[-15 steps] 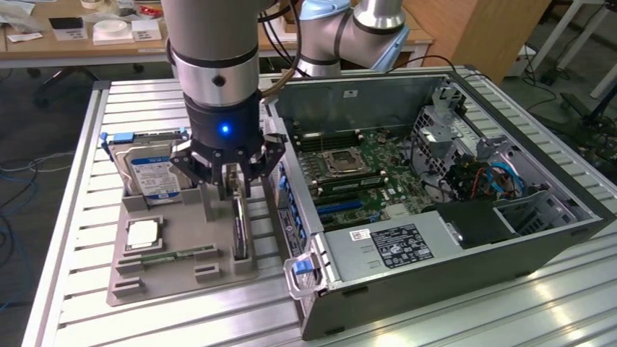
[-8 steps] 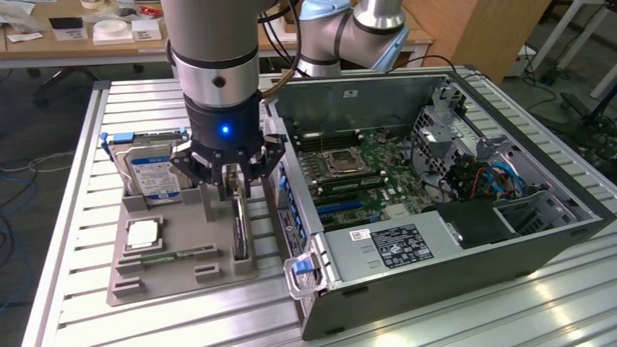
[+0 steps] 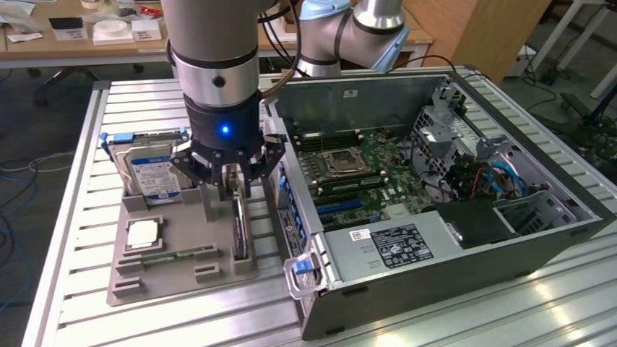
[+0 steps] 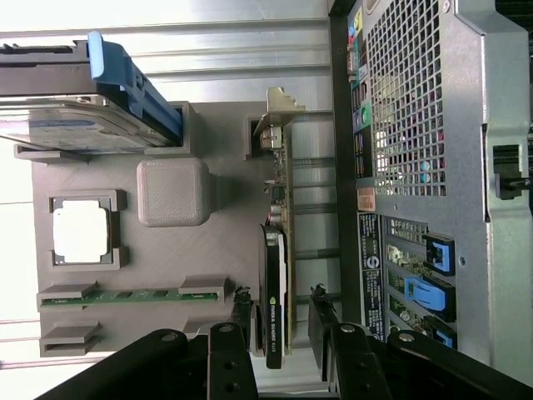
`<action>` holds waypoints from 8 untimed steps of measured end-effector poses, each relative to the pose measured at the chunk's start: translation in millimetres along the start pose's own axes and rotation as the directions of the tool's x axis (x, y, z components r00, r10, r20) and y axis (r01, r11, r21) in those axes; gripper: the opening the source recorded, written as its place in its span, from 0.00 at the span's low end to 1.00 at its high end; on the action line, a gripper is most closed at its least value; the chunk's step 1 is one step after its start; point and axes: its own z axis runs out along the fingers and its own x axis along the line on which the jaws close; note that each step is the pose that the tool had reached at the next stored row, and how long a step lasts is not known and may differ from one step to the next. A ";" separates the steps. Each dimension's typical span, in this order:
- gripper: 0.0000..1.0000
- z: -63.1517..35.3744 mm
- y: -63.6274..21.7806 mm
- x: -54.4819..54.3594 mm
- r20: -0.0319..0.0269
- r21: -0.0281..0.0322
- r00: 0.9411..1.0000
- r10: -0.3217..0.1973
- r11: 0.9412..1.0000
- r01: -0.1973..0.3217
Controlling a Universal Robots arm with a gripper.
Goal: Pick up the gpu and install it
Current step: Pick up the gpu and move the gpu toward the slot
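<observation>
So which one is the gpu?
Find the big open computer case, then the gray tray beside it. On the tray's side nearest the case, the gpu stands on edge under the open gripper. It's a thin dark card; the hard drive is silver, the memory stick green.

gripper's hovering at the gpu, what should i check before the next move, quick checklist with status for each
1. Jaws open: ok, they stand apart.
2. Gripper centred on the gpu: ok, one jaw on each side of the card.
3. Gpu standing on edge in the grey tray: ok.
4. Jaws low enough on the card to grip it: cannot tell.
5. Hard drive apart from the jaws: ok.
6. Computer case open, motherboard exposed: ok.
</observation>
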 end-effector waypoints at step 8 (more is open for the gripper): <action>0.42 0.0 0.0 0.0 0.000 0.000 1.000 0.000 1.000 0.000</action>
